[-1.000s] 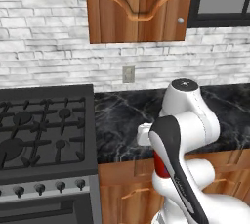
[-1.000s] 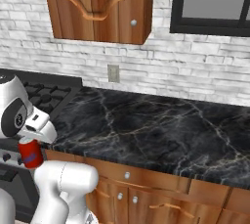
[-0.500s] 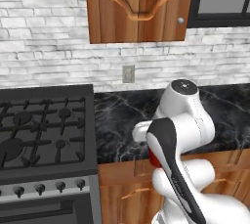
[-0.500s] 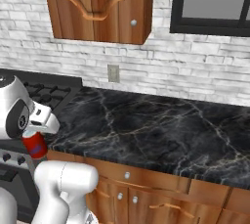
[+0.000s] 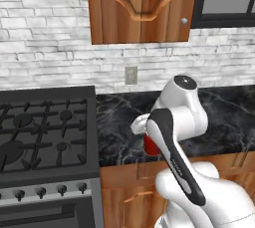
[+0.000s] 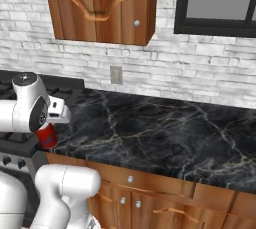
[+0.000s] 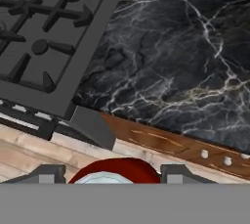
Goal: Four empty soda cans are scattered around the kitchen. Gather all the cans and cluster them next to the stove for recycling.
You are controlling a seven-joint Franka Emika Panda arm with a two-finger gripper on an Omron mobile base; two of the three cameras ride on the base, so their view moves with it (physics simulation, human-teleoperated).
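Can (image 7: 113, 171) sits clamped between the gripper (image 7: 112, 175) jaws, carried over the counter (image 6: 165, 133) edge beside the stove (image 5: 45, 132), apparently so it can be set down there.

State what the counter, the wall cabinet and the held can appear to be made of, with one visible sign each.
Counter: polished black marble, going by its white veins.
Wall cabinet: varnished brown wood, grain visible.
Soda can: probably painted metal; red side, silvery top in the hand view.
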